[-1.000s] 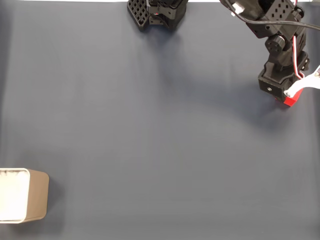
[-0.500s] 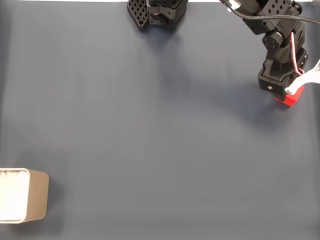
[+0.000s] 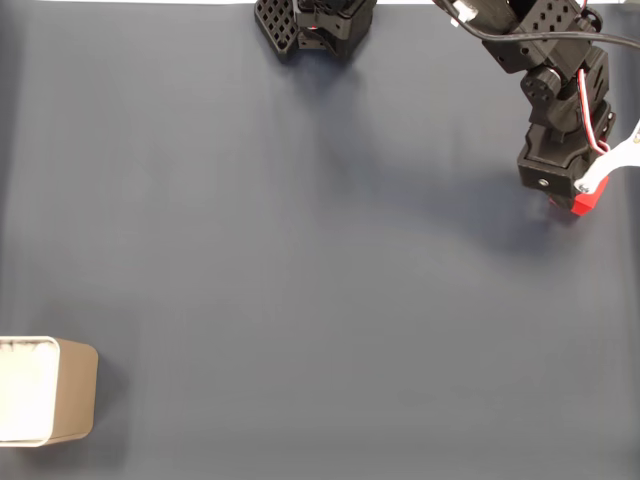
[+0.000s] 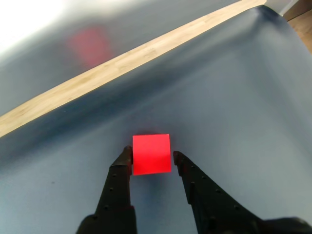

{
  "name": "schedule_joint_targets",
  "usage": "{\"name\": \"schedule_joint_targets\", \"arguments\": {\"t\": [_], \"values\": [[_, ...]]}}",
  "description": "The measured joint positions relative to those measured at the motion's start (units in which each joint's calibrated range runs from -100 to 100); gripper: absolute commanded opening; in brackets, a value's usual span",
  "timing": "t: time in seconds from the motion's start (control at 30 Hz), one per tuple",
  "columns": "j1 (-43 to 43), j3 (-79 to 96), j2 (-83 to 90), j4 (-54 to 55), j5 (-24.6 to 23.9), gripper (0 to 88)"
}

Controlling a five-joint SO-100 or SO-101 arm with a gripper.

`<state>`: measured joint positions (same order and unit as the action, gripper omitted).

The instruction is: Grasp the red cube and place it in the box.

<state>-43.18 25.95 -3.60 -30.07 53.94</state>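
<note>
The red cube (image 4: 151, 154) sits between the two black fingertips of my gripper (image 4: 151, 158) in the wrist view, with each tip against one of its sides. The gripper is shut on it, just above the dark cloth. In the fixed view the gripper (image 3: 573, 200) is at the far right, and a corner of the red cube (image 3: 587, 200) pokes out from under the black wrist. The tan box (image 3: 75, 392) with a white inside stands at the lower left edge, far from the gripper.
A dark blue-grey cloth (image 3: 300, 260) covers the table. The arm's black base (image 3: 315, 25) stands at the top centre. A wooden strip (image 4: 122, 61) borders the cloth beyond the cube in the wrist view. The cloth's right edge is close to the gripper.
The wrist has shifted slightly and now covers more of the red cube. The box has not moved.
</note>
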Motion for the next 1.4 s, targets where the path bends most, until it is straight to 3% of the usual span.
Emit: {"name": "schedule_joint_targets", "arguments": {"t": [0.33, 1.4], "values": [[0.0, 0.0, 0.0, 0.4, 0.5, 21.0], [0.0, -1.6, -3.9, 0.5, 0.5, 8.6]]}}
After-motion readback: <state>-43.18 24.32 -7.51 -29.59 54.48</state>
